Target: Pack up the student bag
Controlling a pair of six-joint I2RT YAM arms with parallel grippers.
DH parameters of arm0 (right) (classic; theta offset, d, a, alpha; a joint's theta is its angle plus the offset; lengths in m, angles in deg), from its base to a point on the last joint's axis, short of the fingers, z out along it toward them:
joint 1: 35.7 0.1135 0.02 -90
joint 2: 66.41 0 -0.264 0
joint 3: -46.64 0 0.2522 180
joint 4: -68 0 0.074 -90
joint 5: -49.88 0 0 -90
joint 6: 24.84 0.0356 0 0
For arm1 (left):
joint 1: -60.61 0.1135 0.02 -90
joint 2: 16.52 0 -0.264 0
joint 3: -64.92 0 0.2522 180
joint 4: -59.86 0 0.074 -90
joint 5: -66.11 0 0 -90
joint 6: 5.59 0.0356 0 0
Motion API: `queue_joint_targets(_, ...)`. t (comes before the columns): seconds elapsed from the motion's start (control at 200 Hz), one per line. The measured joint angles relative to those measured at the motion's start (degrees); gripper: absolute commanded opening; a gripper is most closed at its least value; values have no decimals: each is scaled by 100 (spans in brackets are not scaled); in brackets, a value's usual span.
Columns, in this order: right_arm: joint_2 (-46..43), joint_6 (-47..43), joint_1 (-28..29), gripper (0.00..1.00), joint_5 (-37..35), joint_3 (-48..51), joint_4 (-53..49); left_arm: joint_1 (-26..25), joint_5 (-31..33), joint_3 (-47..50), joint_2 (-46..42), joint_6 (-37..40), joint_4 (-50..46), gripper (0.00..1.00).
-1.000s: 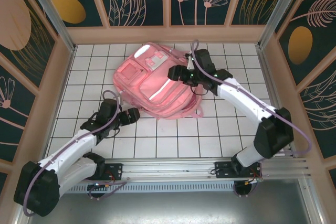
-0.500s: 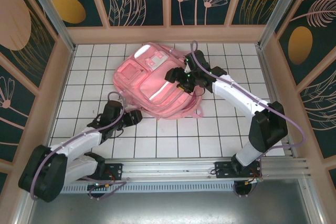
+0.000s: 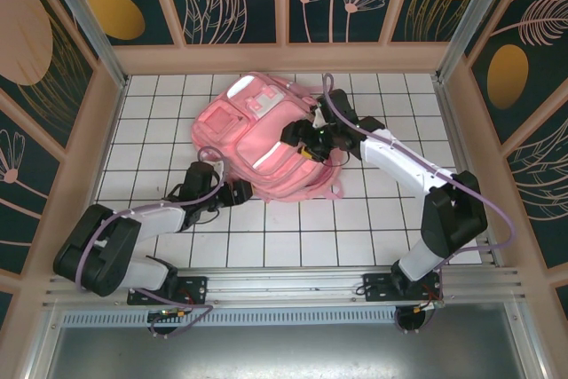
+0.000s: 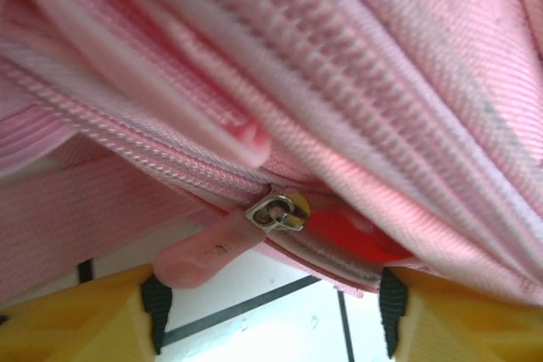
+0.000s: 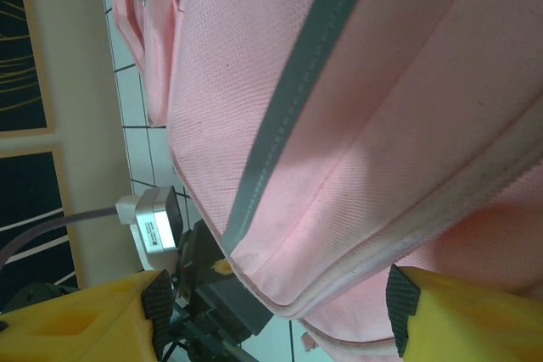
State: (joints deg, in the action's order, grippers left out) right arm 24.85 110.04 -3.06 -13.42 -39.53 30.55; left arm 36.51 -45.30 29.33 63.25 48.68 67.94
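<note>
We see the student bag (image 3: 257,144) lying flat, front side up, on the far middle of the white tiled table (image 3: 355,228), with its pale stripe (image 3: 271,153) running across the front. The left gripper (image 3: 238,193) sits at the bag's near left edge, its yellow fingers (image 4: 76,320) spread to either side of a metal zipper slider (image 4: 276,212) and its pink pull tab (image 4: 199,252), clamping neither. The right gripper (image 3: 297,138) hangs over the bag's right front, jaws also wide apart with pink fabric ahead of them, pinching nothing.
</note>
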Motion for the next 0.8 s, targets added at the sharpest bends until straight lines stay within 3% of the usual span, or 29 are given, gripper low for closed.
queue_joint_targets(0.2,-37,-24,-50,66,68,114,94,4,-387,-35,232,-7,310,39)
queue_joint_targets(0.36,-105,-76,-74,65,111,166,129,4,-549,72,223,-24,752,30)
queue_joint_targets(0.801,-127,-109,-72,63,149,208,175,7,-57,597,-105,-345,1139,5)
